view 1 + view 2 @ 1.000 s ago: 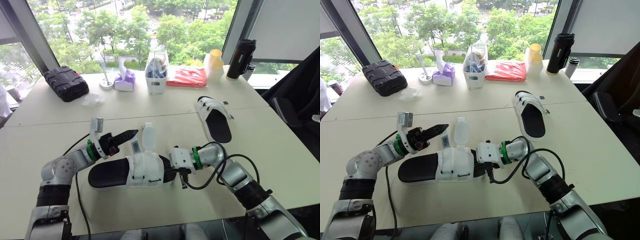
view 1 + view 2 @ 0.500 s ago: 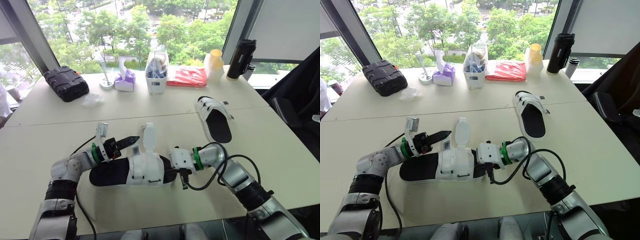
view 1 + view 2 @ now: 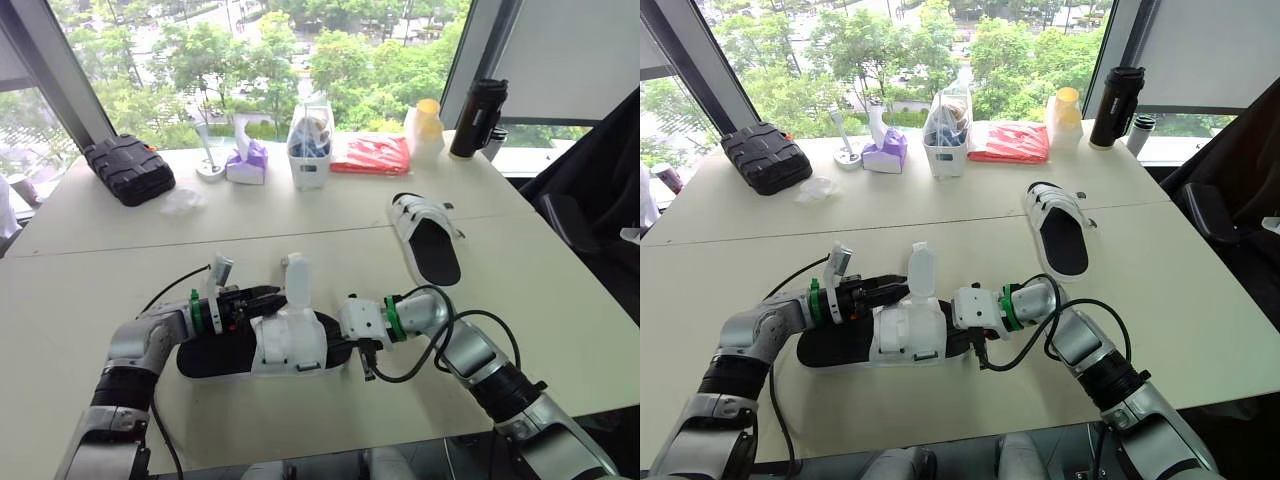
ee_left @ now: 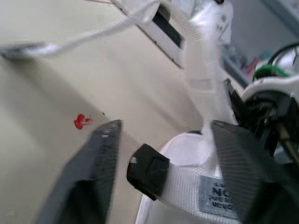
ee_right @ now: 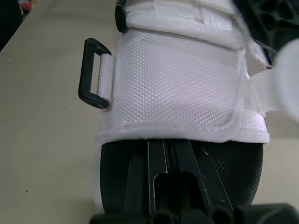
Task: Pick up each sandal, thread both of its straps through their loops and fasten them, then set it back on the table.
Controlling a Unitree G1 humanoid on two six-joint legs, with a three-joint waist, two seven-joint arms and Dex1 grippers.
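Near sandal (image 3: 285, 345) lies flat at the bench's (image 3: 560, 300) 6 o'clock, one strap (image 3: 296, 278) sticking up. It looks light: firm sole, floppy webbing. I'd pinch the strap near its tip, not the rigid black loop (image 4: 147, 170). Left claw (image 3: 268, 295) is spread wide at the sandal's 10 o'clock. Right claw (image 5: 167, 154) rests shut on the sole at 3.

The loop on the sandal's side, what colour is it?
The sandal's loop is black; right wrist view shows it best.
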